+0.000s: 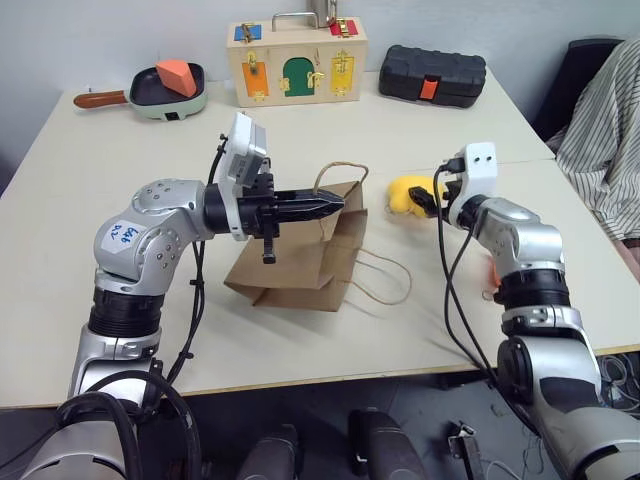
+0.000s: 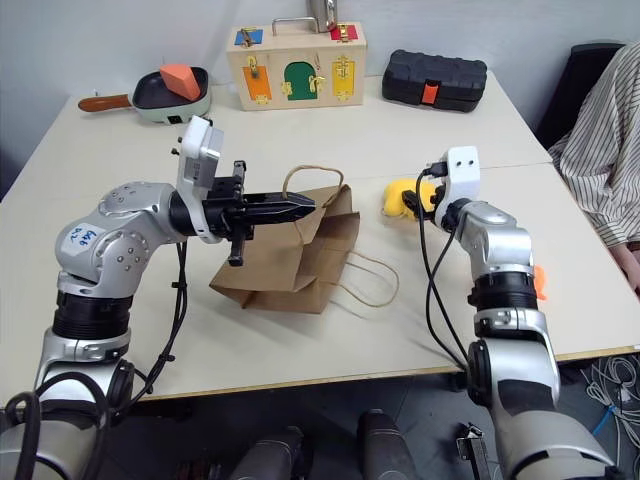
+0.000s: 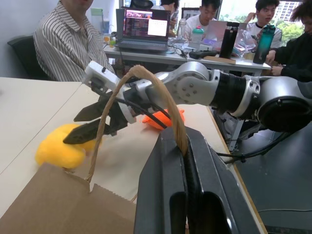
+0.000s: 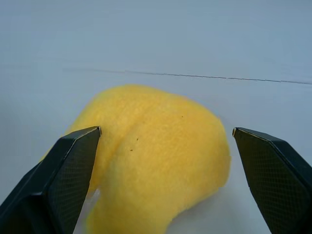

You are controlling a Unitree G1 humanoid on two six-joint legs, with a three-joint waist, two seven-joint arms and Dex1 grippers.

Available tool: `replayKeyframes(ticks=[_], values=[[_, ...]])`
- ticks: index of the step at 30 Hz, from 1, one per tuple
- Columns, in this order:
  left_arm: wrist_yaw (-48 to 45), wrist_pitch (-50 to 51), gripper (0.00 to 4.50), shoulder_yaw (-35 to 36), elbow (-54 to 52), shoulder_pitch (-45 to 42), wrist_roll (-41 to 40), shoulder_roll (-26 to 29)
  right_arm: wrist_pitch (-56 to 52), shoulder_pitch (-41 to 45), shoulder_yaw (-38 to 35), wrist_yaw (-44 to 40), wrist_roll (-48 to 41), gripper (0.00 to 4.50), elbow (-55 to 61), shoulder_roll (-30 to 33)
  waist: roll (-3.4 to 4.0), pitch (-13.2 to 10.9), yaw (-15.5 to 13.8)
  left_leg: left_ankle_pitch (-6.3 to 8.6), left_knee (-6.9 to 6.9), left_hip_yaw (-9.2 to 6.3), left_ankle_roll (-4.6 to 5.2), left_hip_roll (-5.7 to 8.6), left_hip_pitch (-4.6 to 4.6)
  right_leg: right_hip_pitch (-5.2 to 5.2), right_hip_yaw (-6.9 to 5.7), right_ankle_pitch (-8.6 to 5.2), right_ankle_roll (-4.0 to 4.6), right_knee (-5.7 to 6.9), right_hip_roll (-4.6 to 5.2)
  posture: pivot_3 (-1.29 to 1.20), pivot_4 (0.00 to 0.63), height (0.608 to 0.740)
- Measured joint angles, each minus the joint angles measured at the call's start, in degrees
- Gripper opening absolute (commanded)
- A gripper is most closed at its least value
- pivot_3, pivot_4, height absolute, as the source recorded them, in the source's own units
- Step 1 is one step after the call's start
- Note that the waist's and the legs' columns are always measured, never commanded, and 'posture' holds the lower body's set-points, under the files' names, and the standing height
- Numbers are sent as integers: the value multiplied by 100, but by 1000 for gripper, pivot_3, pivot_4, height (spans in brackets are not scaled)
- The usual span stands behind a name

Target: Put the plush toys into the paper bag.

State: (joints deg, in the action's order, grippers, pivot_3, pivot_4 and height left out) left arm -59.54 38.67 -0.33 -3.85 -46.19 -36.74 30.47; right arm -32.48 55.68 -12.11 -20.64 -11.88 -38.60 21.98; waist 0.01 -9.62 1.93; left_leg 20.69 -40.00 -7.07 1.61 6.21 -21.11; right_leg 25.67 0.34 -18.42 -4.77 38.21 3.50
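Note:
The brown paper bag (image 1: 300, 262) lies on its side mid-table. My left gripper (image 1: 335, 205) is shut on its upper cord handle (image 1: 340, 172), which lifts the bag's mouth edge; the same handle (image 3: 146, 83) loops out of the closed fingers (image 3: 168, 161) in the left wrist view. A yellow plush toy (image 1: 403, 190) sits on the table to the right of the bag. My right gripper (image 1: 428, 200) is open just in front of the yellow plush toy (image 4: 156, 161), one finger (image 4: 73, 161) to each side and apart from it. The orange plush toy (image 2: 540, 282) peeks out behind my right forearm.
The bag's second handle (image 1: 385, 280) lies flat on the table. At the back stand a frying pan (image 1: 150, 95) holding an orange wedge (image 1: 178, 75), a wooden lock box (image 1: 296, 62) and a black case (image 1: 432, 75). A person in a striped shirt (image 1: 600, 130) sits at the right edge.

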Motion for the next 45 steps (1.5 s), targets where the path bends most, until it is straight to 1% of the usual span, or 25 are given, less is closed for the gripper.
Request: replayKeyframes(ticks=[1, 3, 5, 6, 10, 13, 15, 16, 20, 22, 24, 26, 29, 30, 34, 36, 40, 43, 45], values=[[2, 0, 0, 0, -2, 2, 0, 1, 9, 89, -99, 51, -71, 4445, -240, -43, 0, 0, -2, 0, 1, 0, 0, 0, 0, -1, 0, 0, 0, 0, 0, 0, 150, 740], [7, 0, 0, 3, -4, 5, 0, 4, 44, 174, -238, 87, -159, 4052, -621, -85, 0, 0, -8, 0, 1, 0, 0, 1, -1, -1, 1, 0, 0, 0, 1, 0, 150, 740], [15, 0, 0, 8, -5, 5, 0, 8, 153, 186, -292, 89, -188, 3517, -874, -98, 0, 0, -4, 0, 1, 0, 0, 1, 0, -2, 1, 0, 0, 1, 1, 0, 150, 740], [19, 0, 0, 16, -5, 5, 0, 12, 226, 186, -291, 85, -190, 3109, -938, -101, 0, 0, 2, 0, 0, 0, 0, 1, -1, -3, 1, 0, 0, 1, 1, 0, 150, 740], [22, -2, 0, 25, -4, 4, 0, 61, 359, 178, -288, -5, -231, 1778, -941, -109, 0, 0, 7, 0, 0, 0, 0, 0, 0, -2, 1, 0, 0, 8, 0, 0, 150, 740], [20, -13, 0, 45, 3, 4, 1, 120, 342, -44, -289, -232, -367, 723, -496, -108, 0, 0, -5, 0, -1, -3, 0, 1, -1, -2, 0, 0, 0, 8, 1, 0, 150, 740], [20, -19, 0, 54, 8, 3, 1, 132, 248, -426, -249, -575, -544, 211, 222, -86, 0, 0, -16, 0, -6, -7, 0, 1, -4, -1, -1, 0, 0, 6, 1, 0, 150, 740], [18, -20, 0, 63, 12, 3, 0, 140, 164, -680, -188, -810, -668, 47, 713, -51, 1, 0, -18, 0, -6, -7, 0, 1, -4, 0, -1, 0, 0, 5, 1, 0, 150, 740], [12, -18, 0, 146, 19, -1, -3, 167, -669, -1597, 6, -1723, -1515, 29, 2901, 268, 1, 0, -20, 0, -3, -8, 0, -1, -7, 2, -1, 0, 0, -1, 0, 0, 150, 740], [8, -16, 0, 153, 21, -2, -4, 171, -1040, -1881, 242, -2006, -1813, 29, 3867, 482, 1, 0, -13, 1, 0, -7, 0, -2, -5, 1, 0, 0, 0, -2, -1, 0, 150, 740], [5, -16, 0, 151, 21, -2, -4, 156, -1274, -2016, 530, -2070, -1914, 29, 4532, 531, 1, 0, -2, 1, 4, -7, 0, -2, -1, 1, 4, 0, 0, 0, -4, 0, 150, 740], [3, -17, 0, 150, 21, -2, -4, 140, -1325, -2036, 816, -2064, -1876, 29, 4747, 532, 1, 0, -24, 1, 1, -7, -1, 0, -1, 1, 5, 0, 0, -10, -3, 0, 150, 740], [2, -18, 0, 150, 22, -2, -4, 125, -1196, -2034, 1348, -2077, -1551, 29, 4844, 631, 1, 0, -42, 1, -1, -7, 0, 3, -2, 0, 5, 0, 0, -13, -1, 0, 150, 740], [2, -18, 0, 153, 24, -2, -4, 123, -1081, -2021, 1620, -2075, -1313, 29, 4826, 672, 0, 0, -53, 1, -2, -10, 0, 4, -3, -1, 3, 0, 0, -13, 0, 0, 150, 740], [-4, -22, 0, 149, 26, -2, -4, 70, -575, -1787, 2360, -2147, -691, 29, 4536, 616, 1, 0, -33, 1, 0, -10, 1, 4, -4, 0, 2, 0, 0, -13, 0, 0, 150, 740], [-7, -33, 0, 149, 33, -5, -3, 47, -351, -1556, 2655, -2194, -445, 29, 4308, 405, 1, 0, -21, 1, 0, -11, 0, 1, -2, 1, 0, 0, 0, -13, -2, 0, 150, 740], [-23, -69, 0, 127, 67, -31, -3, -54, 41, -1123, 3185, -2230, -38, 29, 3680, -261, 1, 0, 13, 0, -2, -10, -2, 0, 0, 5, -1, 0, 0, 2, -3, 0, 150, 740], [-30, -89, 0, 124, 131, -46, 1, -70, 390, -964, 3346, -2163, 217, 29, 2928, -727, 1, 0, 10, 0, -2, -10, -2, 2, 0, 4, -3, 0, 0, 5, -2, 0, 150, 740], [-27, -90, 0, 127, 161, -44, 2, -66, 492, -953, 3291, -2055, 262, 765, 2460, -1010, 1, 0, -10, 0, -3, -17, -1, 4, -1, 3, -7, 0, 0, 9, -1, 0, 150, 740]])
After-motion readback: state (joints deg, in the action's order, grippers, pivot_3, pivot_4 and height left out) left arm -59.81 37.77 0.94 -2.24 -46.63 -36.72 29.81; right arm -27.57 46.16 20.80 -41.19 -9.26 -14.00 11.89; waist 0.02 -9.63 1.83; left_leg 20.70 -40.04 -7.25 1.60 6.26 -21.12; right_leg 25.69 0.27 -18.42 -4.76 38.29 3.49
